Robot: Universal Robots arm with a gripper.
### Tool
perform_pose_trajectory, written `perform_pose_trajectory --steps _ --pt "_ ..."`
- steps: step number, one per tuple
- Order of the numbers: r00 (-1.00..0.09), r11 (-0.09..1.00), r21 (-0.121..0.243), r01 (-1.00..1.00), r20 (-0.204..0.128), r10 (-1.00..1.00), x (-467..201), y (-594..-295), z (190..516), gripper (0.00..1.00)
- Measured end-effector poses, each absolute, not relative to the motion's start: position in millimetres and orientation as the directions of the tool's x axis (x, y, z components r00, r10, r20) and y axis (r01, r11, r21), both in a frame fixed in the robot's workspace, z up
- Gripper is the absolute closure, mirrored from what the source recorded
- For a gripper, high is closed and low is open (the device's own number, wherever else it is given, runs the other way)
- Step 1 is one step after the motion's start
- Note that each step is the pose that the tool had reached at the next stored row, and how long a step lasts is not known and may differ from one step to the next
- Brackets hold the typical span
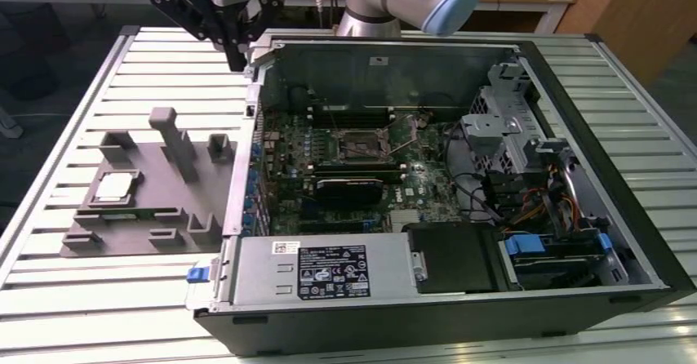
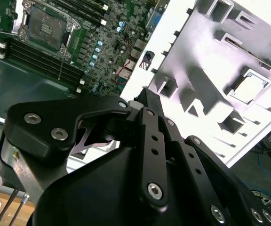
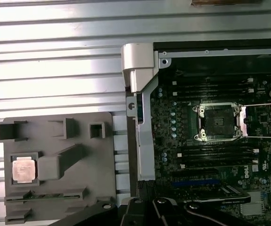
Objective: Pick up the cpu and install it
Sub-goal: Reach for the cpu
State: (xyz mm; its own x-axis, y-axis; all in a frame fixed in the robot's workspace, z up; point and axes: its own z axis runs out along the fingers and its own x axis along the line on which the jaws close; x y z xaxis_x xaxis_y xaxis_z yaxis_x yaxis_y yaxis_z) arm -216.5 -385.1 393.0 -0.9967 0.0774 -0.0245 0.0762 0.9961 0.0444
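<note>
Gripper: the gripper hangs high over the slatted table, just outside the rear corner of the PC case on the exterior view's left. Tips look pinched together w/ nothing between them.
Cpu: the cpu lies flat in a square pocket of the grey fixture, silvery top up. Seen in both wrist views too. Well apart from the gripper, no contact.
Fixture: sits on the table beside the case's left wall, w/ several upright posts & slots.
Socket: the mobo socket is near mid-board inside the case. In the first wrist view its metal frame is bare inside, w/ the cover plate swung open next to it.
Status: cpu not yet picked, not in the socket.
</note>
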Motion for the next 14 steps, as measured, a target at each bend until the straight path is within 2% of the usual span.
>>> perform_pose_trajectory --steps 14 --pt "-0.997 0.996 0.044 0.076 -0.025 0.077 -230 -382 391 0.89"
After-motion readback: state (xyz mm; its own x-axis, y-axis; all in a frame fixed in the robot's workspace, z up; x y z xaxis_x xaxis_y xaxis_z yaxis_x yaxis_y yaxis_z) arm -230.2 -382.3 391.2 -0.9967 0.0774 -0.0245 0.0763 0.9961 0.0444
